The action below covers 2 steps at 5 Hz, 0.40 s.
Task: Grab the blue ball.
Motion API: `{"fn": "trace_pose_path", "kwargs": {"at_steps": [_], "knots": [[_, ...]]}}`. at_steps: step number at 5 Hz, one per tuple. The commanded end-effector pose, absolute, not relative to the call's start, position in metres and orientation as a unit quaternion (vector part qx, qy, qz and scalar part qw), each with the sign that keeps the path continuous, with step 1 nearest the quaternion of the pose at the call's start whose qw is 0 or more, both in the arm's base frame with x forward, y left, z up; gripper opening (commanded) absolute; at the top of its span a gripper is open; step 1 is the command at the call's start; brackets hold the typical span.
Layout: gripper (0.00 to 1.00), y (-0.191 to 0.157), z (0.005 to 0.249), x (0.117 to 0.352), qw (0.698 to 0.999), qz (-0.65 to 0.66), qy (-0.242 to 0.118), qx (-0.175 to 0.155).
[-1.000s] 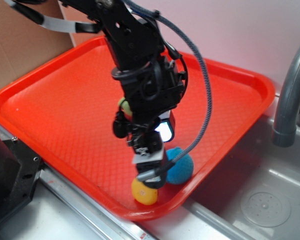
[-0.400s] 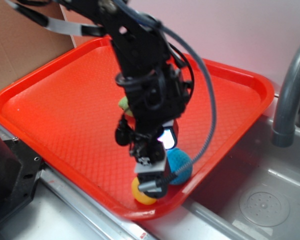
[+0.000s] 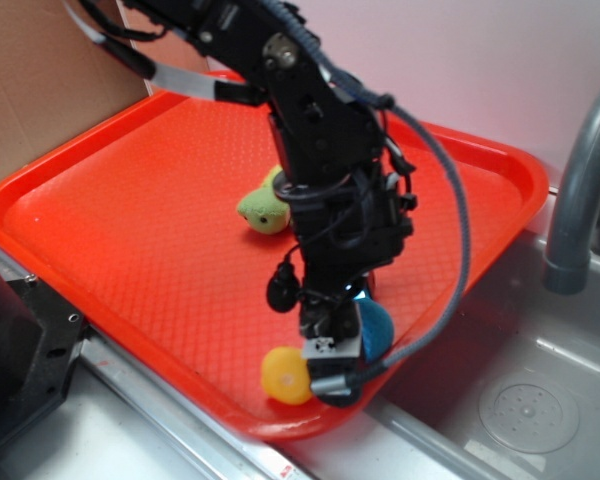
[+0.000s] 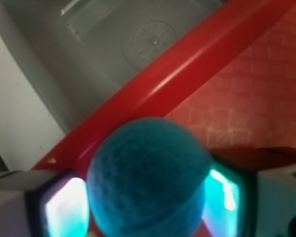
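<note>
Pincer (image 3: 342, 345) straddles round teal-blue crocheted yarn ball (image 4: 149, 178) on red plastic tray (image 3: 130, 230); pads beside it, contact unclear, so closure can't be told. Lift remains.

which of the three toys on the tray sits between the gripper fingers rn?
The blue ball, flanked by both fingers in the wrist view. The yellow toy lies just beside the gripper; the green toy is farther up the tray.

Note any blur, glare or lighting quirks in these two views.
Wrist view: the blue ball fills the lower frame, soft-focused; claw fingers beside it glow blown-out cyan and white; tray rim carries a glare streak. Exterior view: fairly sharp, evenly lit, the arm hiding most of the ball.
</note>
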State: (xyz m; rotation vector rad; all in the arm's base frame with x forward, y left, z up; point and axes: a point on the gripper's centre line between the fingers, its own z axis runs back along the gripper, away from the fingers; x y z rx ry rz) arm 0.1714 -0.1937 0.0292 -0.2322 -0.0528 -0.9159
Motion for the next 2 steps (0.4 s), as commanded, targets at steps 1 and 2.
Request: {"fn": "trace_pose_path", "kwargs": {"at_steps": [1,2], "knots": [[0.0,-0.178,0.054,0.165,0.904,-0.41,-0.053,-0.111],[0.0,-0.153,0.079,0.163,0.927,-0.359,-0.069,-0.078]]}}
